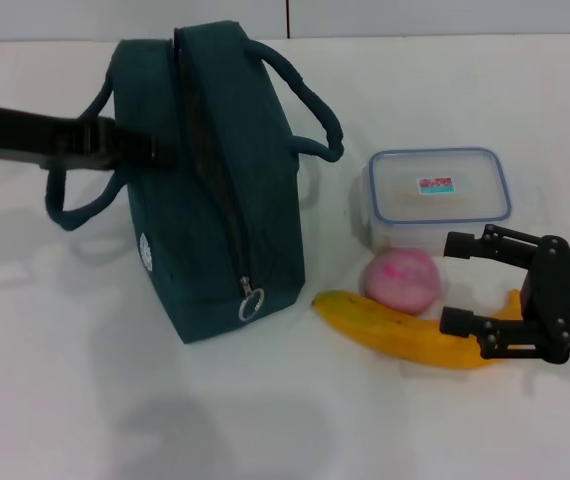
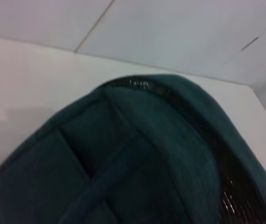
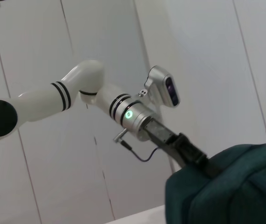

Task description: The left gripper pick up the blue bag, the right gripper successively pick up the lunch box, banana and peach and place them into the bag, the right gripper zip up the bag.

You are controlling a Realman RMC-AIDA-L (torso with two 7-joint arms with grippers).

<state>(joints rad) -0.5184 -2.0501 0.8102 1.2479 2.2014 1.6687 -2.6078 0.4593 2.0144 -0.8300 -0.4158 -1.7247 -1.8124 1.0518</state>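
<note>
Left gripper [image 1: 145, 150] at blue bag [image 1: 220, 180], grip state can't tell. Right gripper [image 1: 460, 283] fingers apart — peach [image 1: 401, 280], banana [image 1: 405, 333] just beside, lunch box [image 1: 440, 190] behind.

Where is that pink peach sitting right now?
In the head view the peach rests on the table on the robot's right, between the lunch box behind it and the banana in front, right of the blue bag.

White table [image 1: 65, 400], panelled wall [image 3: 207, 70].
</note>
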